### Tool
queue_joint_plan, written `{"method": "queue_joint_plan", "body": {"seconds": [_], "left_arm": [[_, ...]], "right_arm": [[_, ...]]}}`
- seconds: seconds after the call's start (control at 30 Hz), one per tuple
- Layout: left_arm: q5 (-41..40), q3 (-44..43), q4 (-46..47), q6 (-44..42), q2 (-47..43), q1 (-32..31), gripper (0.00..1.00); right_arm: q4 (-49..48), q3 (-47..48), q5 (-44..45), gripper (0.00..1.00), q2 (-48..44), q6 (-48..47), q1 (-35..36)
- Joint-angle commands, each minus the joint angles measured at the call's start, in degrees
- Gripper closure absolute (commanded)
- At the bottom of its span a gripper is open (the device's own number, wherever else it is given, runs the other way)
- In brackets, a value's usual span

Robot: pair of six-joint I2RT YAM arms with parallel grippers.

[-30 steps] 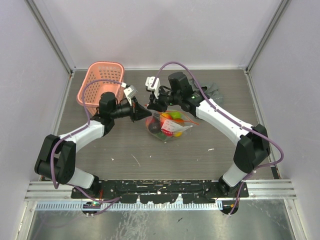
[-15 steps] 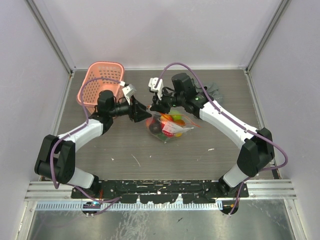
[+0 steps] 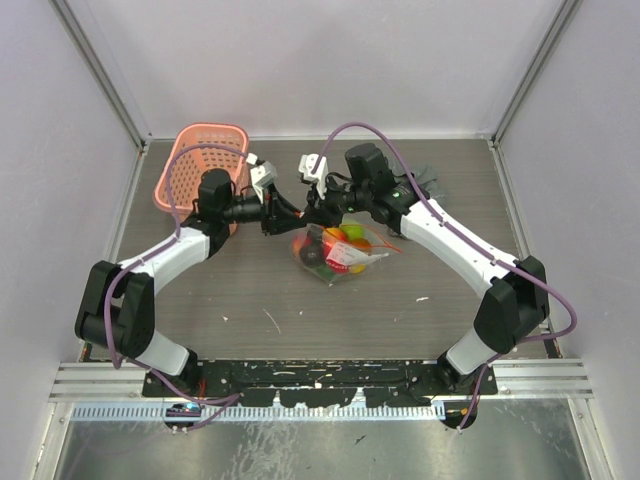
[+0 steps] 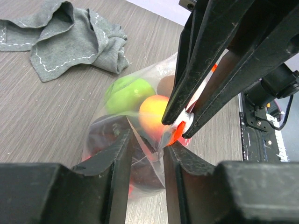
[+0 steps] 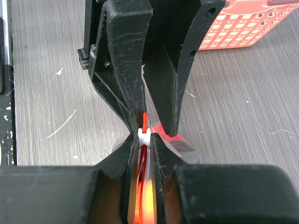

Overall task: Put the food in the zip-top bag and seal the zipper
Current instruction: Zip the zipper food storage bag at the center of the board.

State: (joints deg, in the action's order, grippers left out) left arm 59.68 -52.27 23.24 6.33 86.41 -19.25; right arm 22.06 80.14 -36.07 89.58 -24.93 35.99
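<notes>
Seems well past loading; shows the food (image 3: 349, 235), seemingly all of it, inside the zip-top bag (image 3: 371, 257), lying mid-table between the two arms; is closing on a fold of plastic at the mouth corner with the still partly open left gripper (image 4: 145, 140); clamps the right gripper (image 5: 145, 140) tight on the white slider tab (image 5: 144, 134) of the zipper (image 4: 174, 136) (fingertips of both nearly touching); leaves the sealing pull to do; cannot tell the length of strip already closed.
</notes>
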Motion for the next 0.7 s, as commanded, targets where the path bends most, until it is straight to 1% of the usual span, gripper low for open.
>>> {"method": "queue_joint_plan", "body": {"seconds": [0.0, 0.1, 0.13, 0.33, 0.47, 0.67], "left_arm": [[2.42, -2.26, 2.46, -0.57, 0.01, -1.10, 0.76], [2.37, -2.10, 4.46, 0.98, 0.39, -1.50, 0.97], [1.95, -1.91, 5.16, 1.78, 0.40, -1.45, 1.00], [-2.50, 0.22, 7.50, 5.66, -0.87, -0.66, 1.00], [-4.09, 2.49, 11.97, 9.64, -1.40, 0.45, 1.00], [-5.14, 3.93, 12.76, 10.37, -2.06, 0.77, 1.00]], "right_arm": [[0.03, 2.84, -2.48, 0.96, -1.24, -0.21, 0.17], [0.61, 2.89, -1.86, 0.96, -1.14, -0.57, 0.20], [0.97, 2.88, -1.30, 0.96, -1.27, -0.90, 0.10], [4.01, 0.50, 3.99, 0.96, -4.03, -2.82, -0.38], [4.95, -1.76, 6.90, 0.97, -6.16, -2.54, -1.47], [6.05, -4.61, 10.19, 0.97, -8.98, -2.45, -2.23]]}}
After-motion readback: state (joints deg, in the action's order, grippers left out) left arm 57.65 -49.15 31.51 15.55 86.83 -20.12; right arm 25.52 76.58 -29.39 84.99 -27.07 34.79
